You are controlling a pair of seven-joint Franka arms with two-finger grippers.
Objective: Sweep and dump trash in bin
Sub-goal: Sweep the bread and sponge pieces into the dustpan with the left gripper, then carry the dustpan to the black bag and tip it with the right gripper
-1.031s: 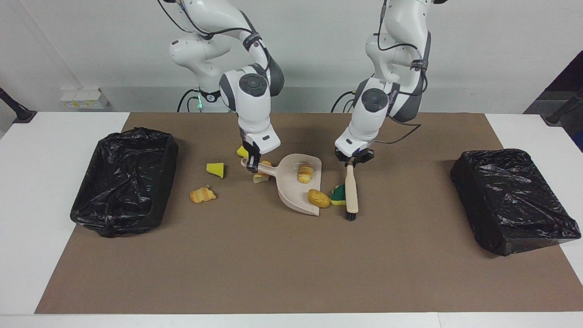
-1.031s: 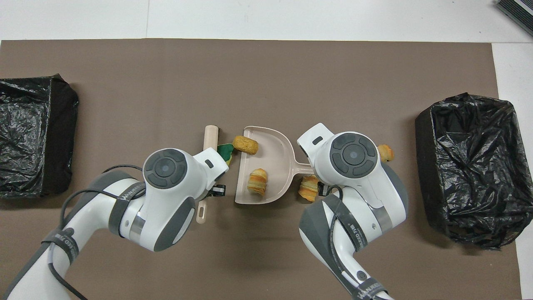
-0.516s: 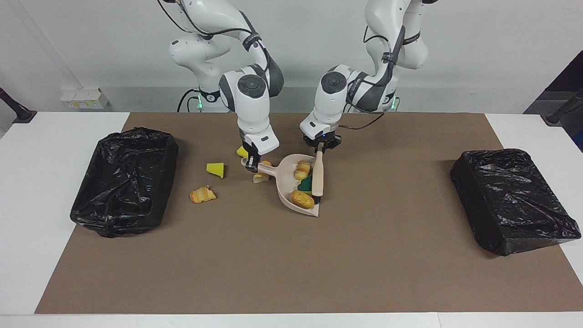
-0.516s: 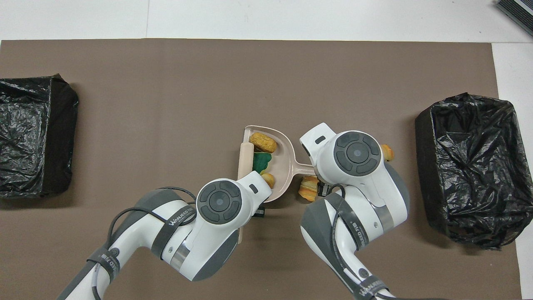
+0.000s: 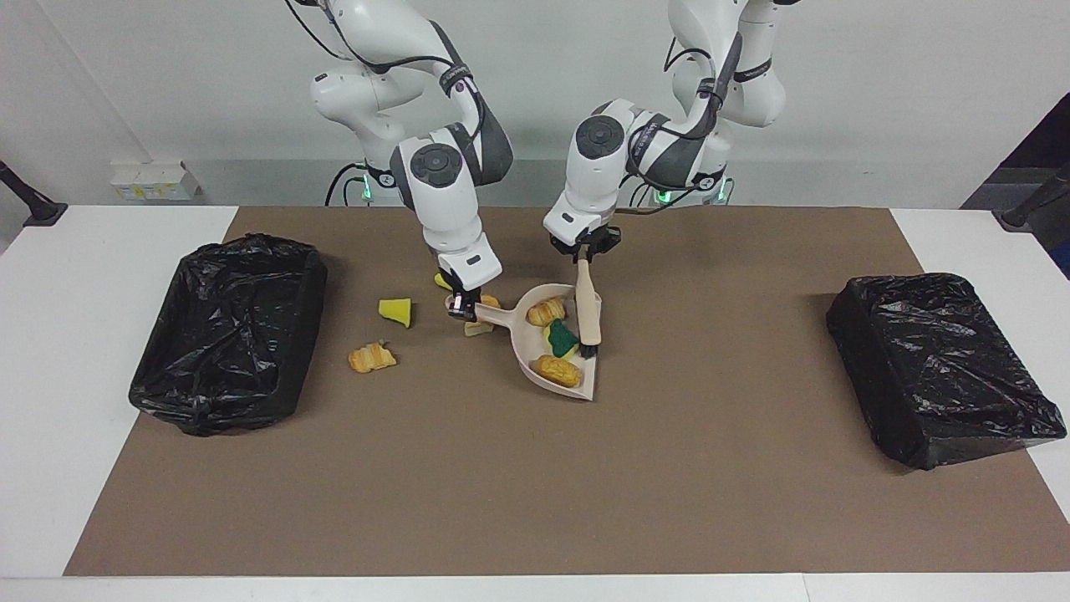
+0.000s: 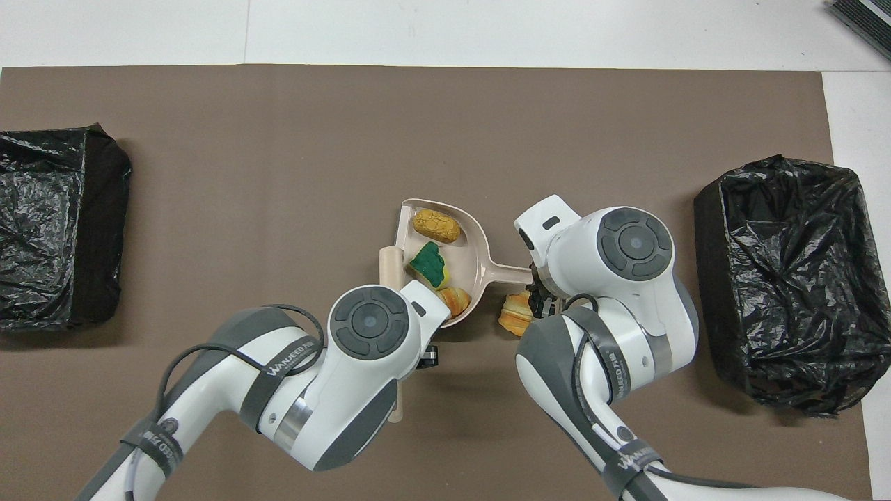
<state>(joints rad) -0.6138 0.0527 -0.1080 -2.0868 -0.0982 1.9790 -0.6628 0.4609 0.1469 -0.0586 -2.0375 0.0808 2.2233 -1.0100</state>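
Observation:
The beige dustpan [image 5: 535, 364] lies mid-table, and my right gripper [image 5: 461, 311] is shut on its handle. In the pan lie three pieces of trash: a bread lump [image 5: 545, 312], a green-and-yellow sponge piece [image 5: 562, 339] and another bread lump [image 5: 557, 369]. My left gripper [image 5: 583, 257] is shut on the brush [image 5: 588, 311], whose bristles stand at the pan's open edge. In the overhead view the dustpan [image 6: 479, 259] holds the sponge piece [image 6: 428, 263] between the two lumps; both grippers are hidden under their wrists. Loose trash lies toward the right arm's end: a yellow chunk [image 5: 395, 311] and an orange lump [image 5: 372, 358].
Two bins lined with black bags stand at the table's ends: one bin [image 5: 226, 330] at the right arm's end, the other bin [image 5: 940, 368] at the left arm's. More scraps lie by the pan's handle [image 5: 481, 328], one beside my right wrist [image 6: 516, 313].
My left gripper swept the brush toward the right arm's end, pushing the sponge piece and a bread lump into the dustpan, then tilted the brush up. The pan shifted slightly.

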